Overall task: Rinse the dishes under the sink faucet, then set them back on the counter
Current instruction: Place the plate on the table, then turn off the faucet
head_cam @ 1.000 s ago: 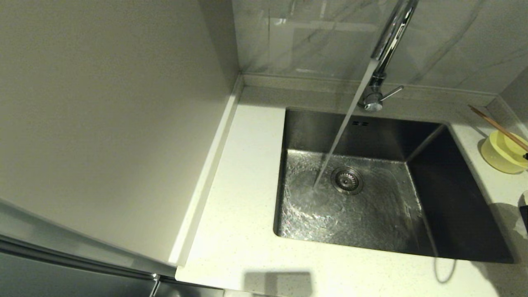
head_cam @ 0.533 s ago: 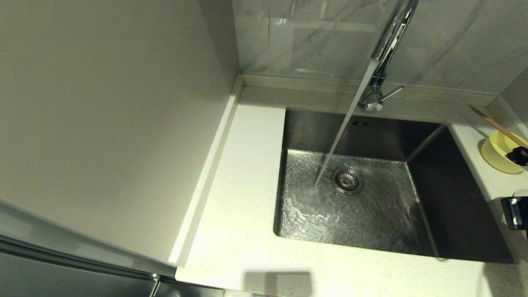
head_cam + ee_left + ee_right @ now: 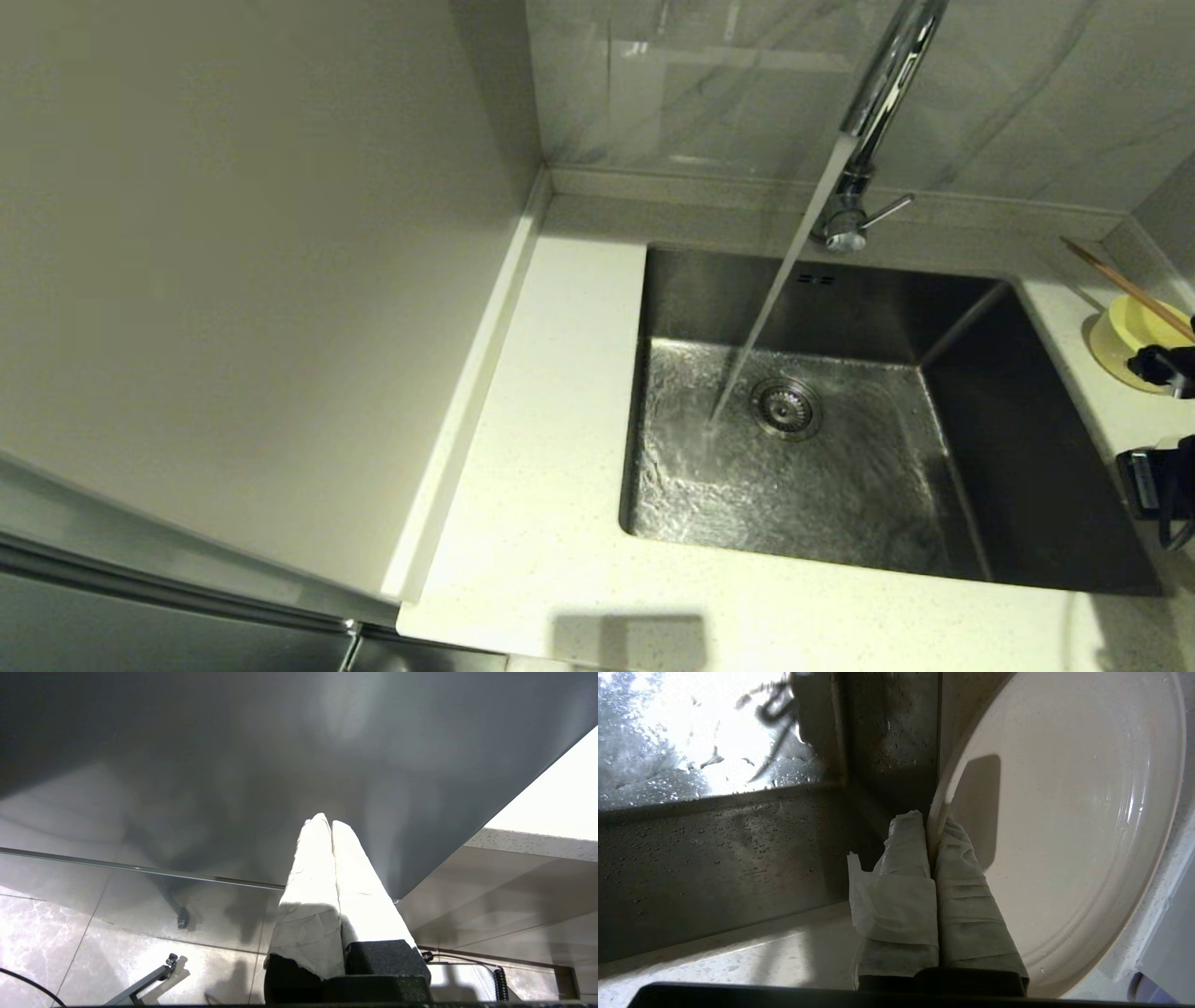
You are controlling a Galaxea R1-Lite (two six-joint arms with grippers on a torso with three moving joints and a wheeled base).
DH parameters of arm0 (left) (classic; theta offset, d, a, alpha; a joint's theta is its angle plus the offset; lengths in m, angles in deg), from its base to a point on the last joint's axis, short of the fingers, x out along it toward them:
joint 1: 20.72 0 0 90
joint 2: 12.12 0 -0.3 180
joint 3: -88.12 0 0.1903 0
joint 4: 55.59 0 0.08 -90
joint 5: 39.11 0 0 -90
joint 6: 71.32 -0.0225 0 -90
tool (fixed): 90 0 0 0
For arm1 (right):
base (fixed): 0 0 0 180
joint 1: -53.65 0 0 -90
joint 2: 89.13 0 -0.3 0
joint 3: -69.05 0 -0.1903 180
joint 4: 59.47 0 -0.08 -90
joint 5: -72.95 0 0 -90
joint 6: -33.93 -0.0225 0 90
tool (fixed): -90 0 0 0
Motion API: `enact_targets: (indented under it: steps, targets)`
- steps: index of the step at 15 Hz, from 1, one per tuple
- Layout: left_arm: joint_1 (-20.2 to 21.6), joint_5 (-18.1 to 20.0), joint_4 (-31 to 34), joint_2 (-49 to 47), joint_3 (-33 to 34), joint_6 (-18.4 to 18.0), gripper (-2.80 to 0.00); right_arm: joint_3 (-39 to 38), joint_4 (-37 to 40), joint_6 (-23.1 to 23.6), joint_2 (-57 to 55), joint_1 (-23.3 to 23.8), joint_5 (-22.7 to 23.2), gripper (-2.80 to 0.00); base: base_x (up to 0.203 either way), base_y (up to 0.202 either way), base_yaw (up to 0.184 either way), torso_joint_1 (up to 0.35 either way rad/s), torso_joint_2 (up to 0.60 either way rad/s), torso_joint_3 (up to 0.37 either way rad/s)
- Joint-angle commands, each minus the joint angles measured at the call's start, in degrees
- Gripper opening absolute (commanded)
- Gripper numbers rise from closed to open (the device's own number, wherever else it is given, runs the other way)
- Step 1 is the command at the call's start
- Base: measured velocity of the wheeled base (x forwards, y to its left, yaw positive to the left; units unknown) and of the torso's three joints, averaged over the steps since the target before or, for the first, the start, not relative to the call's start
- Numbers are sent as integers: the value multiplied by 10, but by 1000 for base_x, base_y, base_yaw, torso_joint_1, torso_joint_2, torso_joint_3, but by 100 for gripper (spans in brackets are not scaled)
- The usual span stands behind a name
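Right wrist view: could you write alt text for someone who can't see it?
The right gripper's two cloth-wrapped fingers pinch the rim of a cream-white plate. Beside them, the wet steel sink drops away from the speckled counter.

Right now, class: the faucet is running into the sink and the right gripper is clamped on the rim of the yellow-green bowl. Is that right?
Not quite. The right gripper is clamped on the rim of the cream-white plate, as the right wrist view shows. The faucet is indeed running into the sink.
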Motion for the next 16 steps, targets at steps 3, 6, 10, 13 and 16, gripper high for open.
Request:
enact_targets:
  steps: [3,6,10,13,16]
  targets:
    - [0,0,0,1,0,0,-280,0,2,0,-7,0,-11,-280,0,0,0,0,0,0]
    - [0,0,0,1,0,0,-280,1,2,-1,-6,0,-20,0,0,0,0,0,0,0]
    - [0,0,0,1,0,0,-280,4,-2,-2,-1,1,-20,0,0,0,0,0,0,0]
    - [0,0,0,1,0,0,-280,18,-1,10,24,0,-16,0,0,0,0,0,0,0]
    - [0,0,0,1,0,0,-280,31,0,116,77,-8,12,0,0,0,0,0,0,0]
